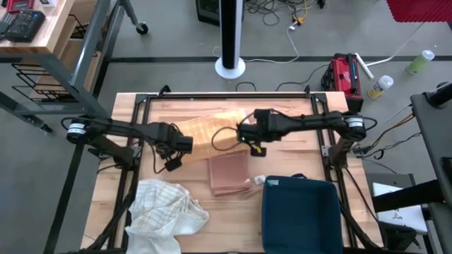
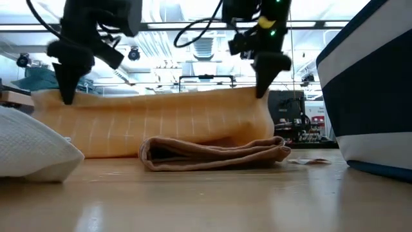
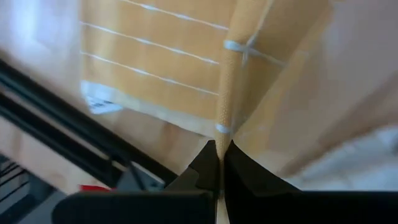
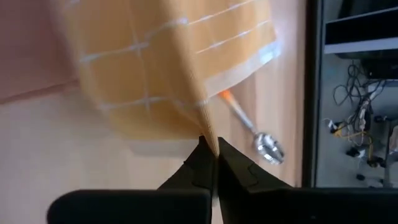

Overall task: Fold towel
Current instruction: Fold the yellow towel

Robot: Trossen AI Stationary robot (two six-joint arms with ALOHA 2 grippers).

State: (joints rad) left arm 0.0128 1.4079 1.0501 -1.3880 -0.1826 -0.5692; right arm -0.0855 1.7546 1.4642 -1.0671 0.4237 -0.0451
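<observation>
Jaws of left gripper [image 2: 66,96] and right gripper [image 2: 262,90] clamped on orange towel's [image 2: 161,125] top corners, hung above far tabletop [image 2: 206,200]. Keep level, taut; lower evenly.

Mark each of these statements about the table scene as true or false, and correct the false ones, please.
1. Both grippers pinch the orange towel by its top edge. True: the left gripper and the right gripper each hold one end, and it hangs between them.
2. The folded brown towel is held in the air. False: it lies flat on the table, in front of the orange one.
3. A white cloth lies crumpled near the table's left front part. True.
4. The dark blue bag hangs from the right gripper. False: it stands on the table.
5. A spoon lies on the table under the orange towel's edge. True.
</observation>
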